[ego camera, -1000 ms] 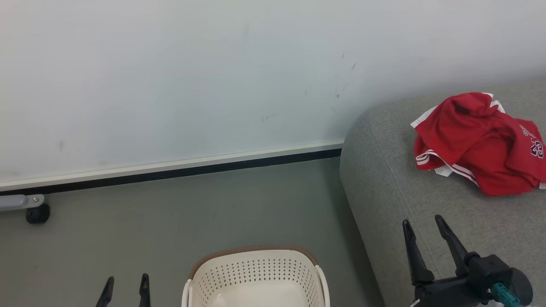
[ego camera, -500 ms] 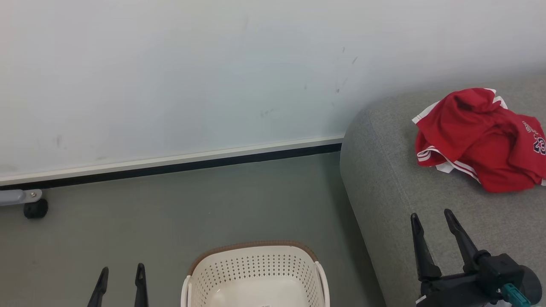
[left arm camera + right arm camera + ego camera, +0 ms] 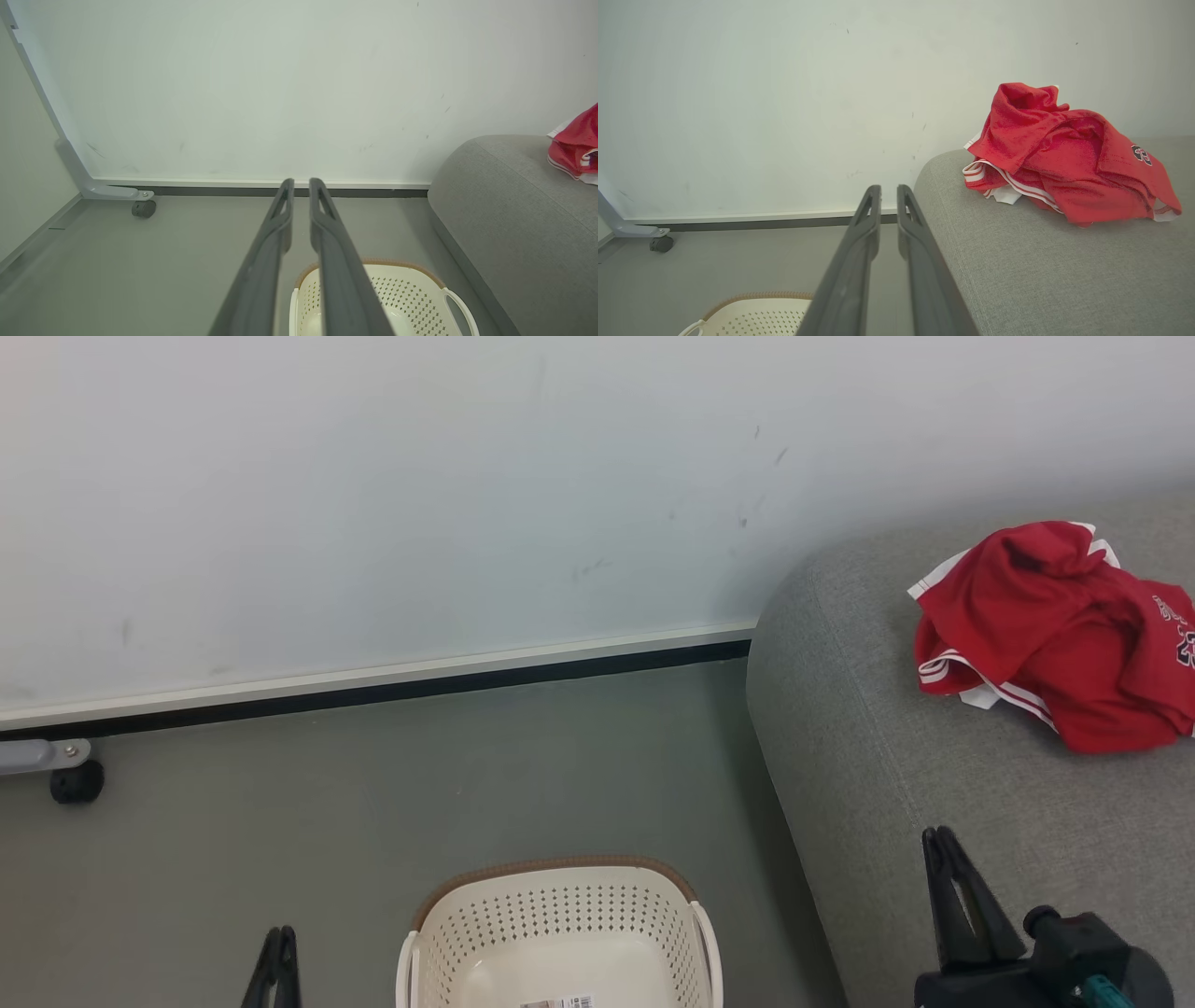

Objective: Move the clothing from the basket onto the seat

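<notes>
- Starting at the jaws: the left gripper (image 3: 278,933) and the right gripper (image 3: 936,833) both have their fingers drawn almost together, and they pinch nothing.
- Between the two grippers stands the basket (image 3: 560,915), made of cream plastic with punched holes and a brown woven-look rim. The part of its bottom that shows carries only a small label (image 3: 557,1002).
- Beyond the right jaws, well apart from them, the clothing (image 3: 1046,635) lies crumpled on the seat (image 3: 868,737). It is soft red cloth with white stripes.
- The seat is coarse grey fabric with a rounded edge.
- I judge the task to be not yet done.
</notes>
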Available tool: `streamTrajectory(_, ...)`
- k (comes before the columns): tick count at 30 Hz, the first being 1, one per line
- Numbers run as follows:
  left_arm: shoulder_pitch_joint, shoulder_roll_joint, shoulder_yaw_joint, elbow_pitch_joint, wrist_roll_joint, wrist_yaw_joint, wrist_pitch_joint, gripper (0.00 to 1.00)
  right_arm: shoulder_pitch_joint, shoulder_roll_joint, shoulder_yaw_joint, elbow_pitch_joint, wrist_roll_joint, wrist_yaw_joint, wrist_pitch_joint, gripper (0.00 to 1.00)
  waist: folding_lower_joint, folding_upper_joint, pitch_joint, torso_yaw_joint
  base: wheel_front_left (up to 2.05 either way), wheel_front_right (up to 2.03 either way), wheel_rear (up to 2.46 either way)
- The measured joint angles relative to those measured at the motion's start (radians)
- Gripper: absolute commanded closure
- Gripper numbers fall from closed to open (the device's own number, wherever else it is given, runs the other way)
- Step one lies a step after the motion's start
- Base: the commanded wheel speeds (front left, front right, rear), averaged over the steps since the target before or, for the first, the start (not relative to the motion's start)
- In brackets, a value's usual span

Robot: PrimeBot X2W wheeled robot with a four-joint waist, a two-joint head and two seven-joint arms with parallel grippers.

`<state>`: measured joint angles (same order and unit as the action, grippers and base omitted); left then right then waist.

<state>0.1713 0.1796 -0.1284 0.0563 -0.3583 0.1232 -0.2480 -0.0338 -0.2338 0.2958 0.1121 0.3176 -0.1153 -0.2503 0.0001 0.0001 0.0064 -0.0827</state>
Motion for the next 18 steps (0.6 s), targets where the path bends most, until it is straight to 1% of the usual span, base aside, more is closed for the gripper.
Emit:
streamTrajectory(5, 0.005, -0.015, -0.003, 0.028, -0.012, -0.002, 0.009, 1.00, 0.028, 0.017, 0.001, 0.030, 0.008, 0.002, 0.008, 1.00, 0.0000, -0.0001, 0.000, 0.000, 0.00, 0.00, 0.00)
streamTrajectory(8, 0.004, -0.017, 0.001, 0.033, -0.030, -0.010, 0.018, 1.00, 0.027, 0.020, -0.014, 0.032, 0.030, 0.010, 0.013, 1.00, 0.0000, 0.0000, 0.000, 0.003, 0.00, 0.00, 0.00)
streamTrajectory(13, 0.001, -0.023, 0.016, 0.040, -0.092, -0.019, 0.035, 1.00, 0.025, 0.029, -0.035, 0.040, 0.092, 0.020, 0.032, 1.00, 0.0000, 0.0000, 0.000, 0.008, 0.00, 0.00, 0.00)
streamTrajectory(14, 0.000, -0.023, 0.020, 0.043, -0.124, -0.027, 0.042, 1.00, 0.024, 0.033, -0.042, 0.042, 0.127, 0.025, 0.041, 1.00, 0.0000, 0.0000, 0.000, 0.010, 0.00, 0.00, 0.00)
streamTrajectory(18, -0.007, -0.029, 0.028, 0.052, -0.168, -0.036, 0.057, 1.00, 0.023, 0.039, -0.060, 0.049, 0.181, 0.034, 0.057, 1.00, 0.0000, 0.0000, -0.001, 0.013, 0.00, 0.00, 0.00)
